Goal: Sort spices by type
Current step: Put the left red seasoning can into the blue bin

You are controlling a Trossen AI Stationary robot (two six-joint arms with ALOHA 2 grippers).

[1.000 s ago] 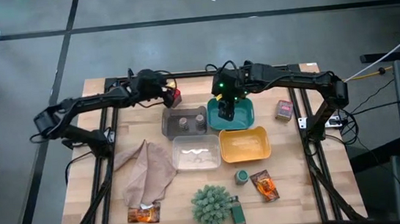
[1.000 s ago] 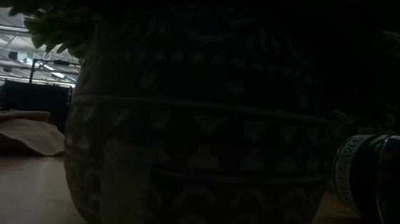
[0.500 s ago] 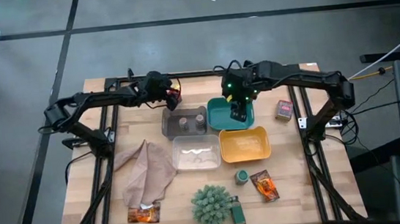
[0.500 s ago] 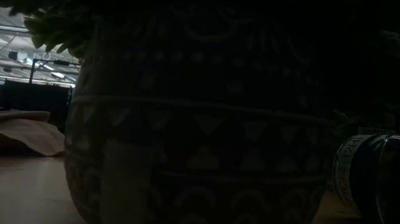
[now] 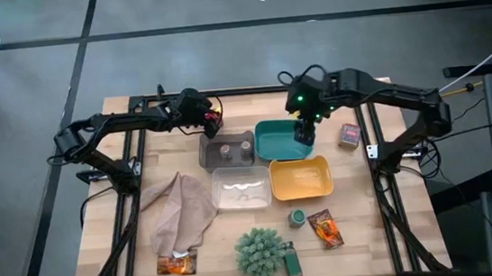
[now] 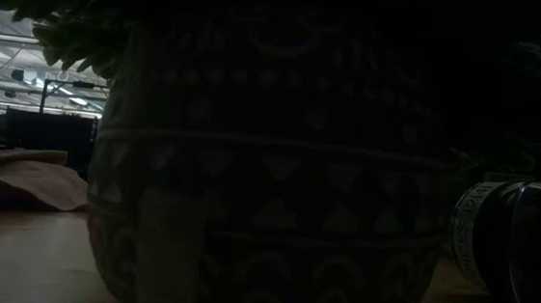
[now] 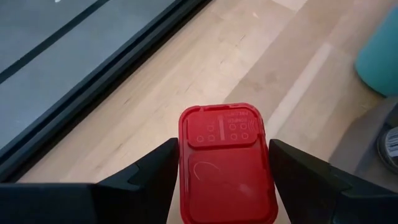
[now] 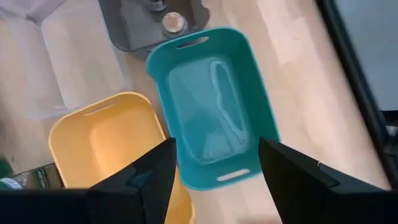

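At the far left of the table the left gripper (image 7: 221, 186) grips a red tub (image 5: 216, 117), which should go level into a free tray, while the right gripper (image 8: 214, 180), part open and empty above the teal tray (image 5: 276, 144), should reach right for the other red tub (image 5: 349, 135).

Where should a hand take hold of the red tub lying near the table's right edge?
Across its two flat opposite sides, coming straight down from above. The red tub is boxy and sits alone on bare wood beside the teal tray, so both faces look reachable; the right hand is nearest.
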